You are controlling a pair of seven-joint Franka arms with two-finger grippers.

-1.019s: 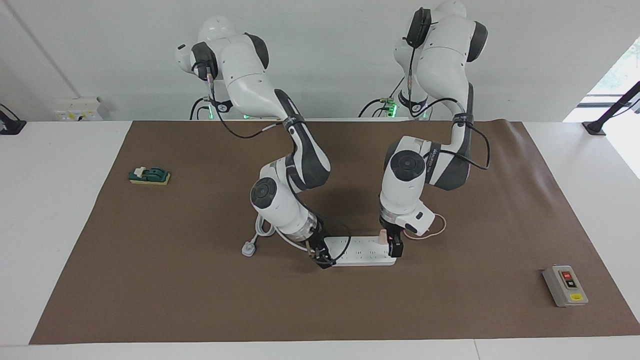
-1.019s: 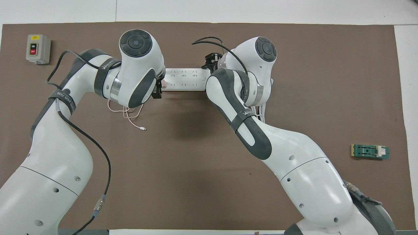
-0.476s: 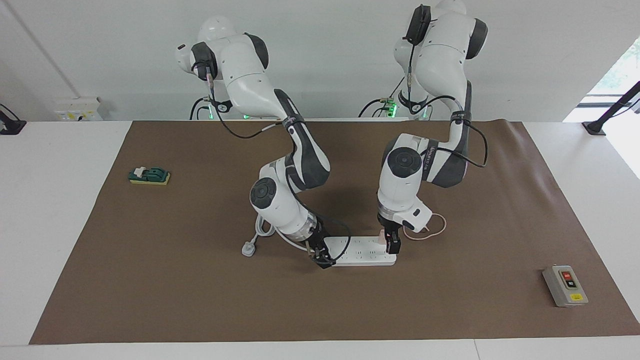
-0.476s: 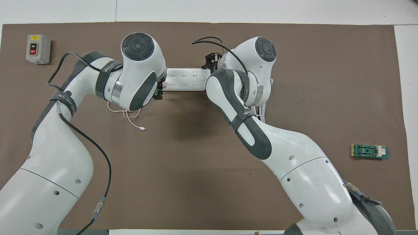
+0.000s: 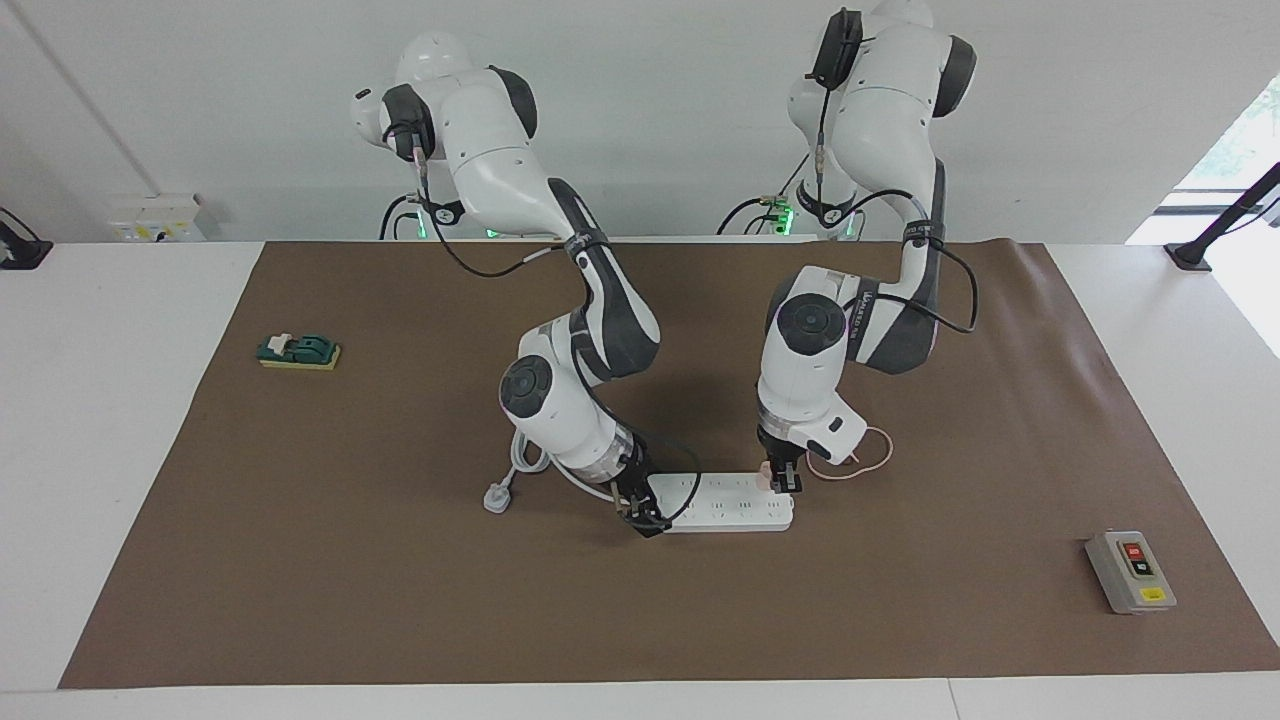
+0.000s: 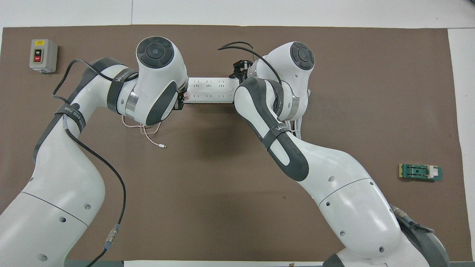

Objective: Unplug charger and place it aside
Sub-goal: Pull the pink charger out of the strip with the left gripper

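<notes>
The pale pink charger (image 5: 766, 468) (image 6: 186, 95) stands plugged into the white power strip (image 5: 725, 502) (image 6: 211, 91), at the end toward the left arm. My left gripper (image 5: 781, 478) (image 6: 180, 102) comes down on it, fingers shut on its sides. The charger's thin pink cable (image 5: 860, 460) (image 6: 146, 129) loops on the mat nearer to the robots. My right gripper (image 5: 640, 515) (image 6: 239, 70) rests at the strip's other end, against it. In the overhead view the arms hide most of both hands.
A white three-pin plug (image 5: 497, 496) on a thick white cord (image 5: 525, 455) lies beside the right arm's wrist. A grey switch box (image 5: 1130, 572) (image 6: 43, 55) sits toward the left arm's end, a green block (image 5: 298, 351) (image 6: 420, 172) toward the right arm's end.
My left gripper's fingers have closed in from wide apart onto the charger. The right arm has stayed still at the strip's end.
</notes>
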